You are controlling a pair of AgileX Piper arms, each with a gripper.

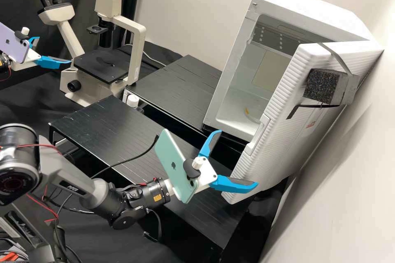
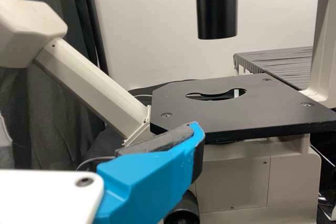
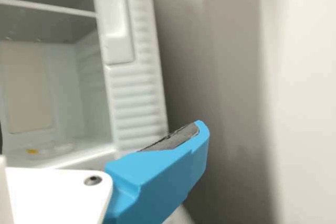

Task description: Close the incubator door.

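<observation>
The white incubator (image 1: 234,70) stands with its ribbed door (image 1: 277,119) open, its hollow inside showing. My right gripper (image 1: 236,158) is open by the door's lower free end; one finger overlaps that end, and contact cannot be told. In the right wrist view, the door (image 3: 137,100) stands beyond my right gripper (image 3: 102,129), beside the incubator's interior (image 3: 31,87). Far from the door, my left gripper (image 1: 54,50) is open near the microscope. The left wrist view shows my left gripper (image 2: 102,135) in front of the microscope stage.
A beige microscope (image 1: 138,49) with a black stage (image 1: 101,67) stands at the back left. Low black platforms (image 1: 123,141) lie between it and the incubator. The wall (image 1: 341,185) rises close behind the door. A black cable (image 1: 127,160) crosses the front platform.
</observation>
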